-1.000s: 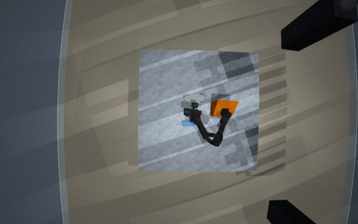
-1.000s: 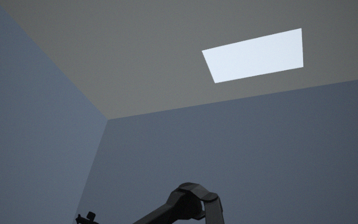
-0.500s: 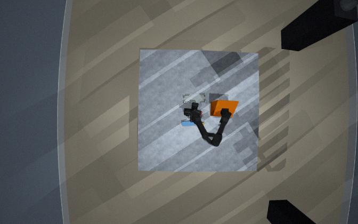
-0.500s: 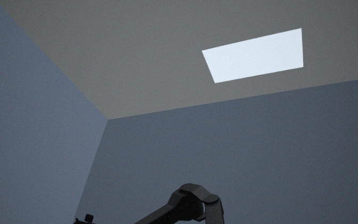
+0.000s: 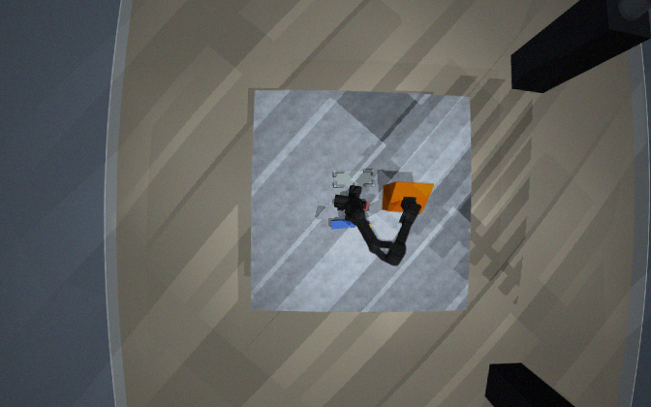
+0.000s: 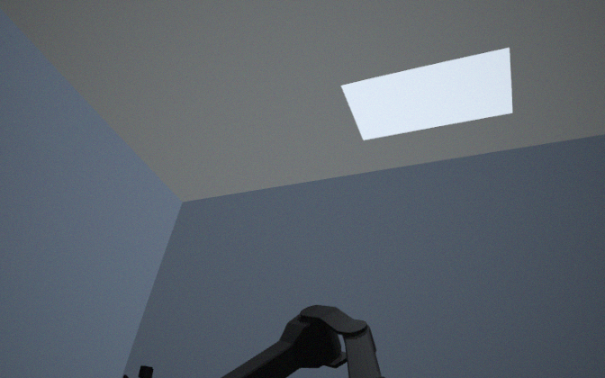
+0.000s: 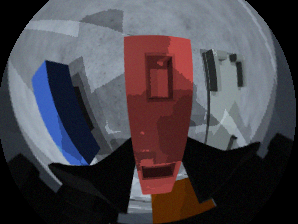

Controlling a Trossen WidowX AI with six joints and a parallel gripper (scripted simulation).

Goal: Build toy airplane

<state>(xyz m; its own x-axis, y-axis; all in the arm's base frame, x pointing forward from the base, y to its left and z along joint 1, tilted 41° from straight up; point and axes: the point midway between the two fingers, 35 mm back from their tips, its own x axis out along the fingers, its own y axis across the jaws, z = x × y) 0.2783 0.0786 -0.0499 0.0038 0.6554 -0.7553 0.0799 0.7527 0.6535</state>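
Observation:
The red fuselage [image 5: 366,205] [image 7: 159,115] lies between my fingers, its wing socket and tail socket facing up in the wrist view. My gripper [image 7: 154,136] is shut on its sides near the tail end; the top view shows mostly the wrist above it. The pale grey cradle [image 5: 354,178] [image 7: 220,107] is empty, on the right in the wrist view. The blue wing [image 5: 342,225] [image 7: 42,105] is on the other side of the fuselage. A sliver of the yellow tail fin [image 5: 370,225] shows beside the arm; the rest is hidden. Whether the fuselage touches the table cannot be told.
An orange block [image 5: 407,195] [image 7: 175,204] stands at the arm's base, near the tail end of the fuselage. The arm's links [image 5: 394,254] bend out past the yellow part. The exterior view shows only walls, ceiling and part of the arm [image 6: 317,337].

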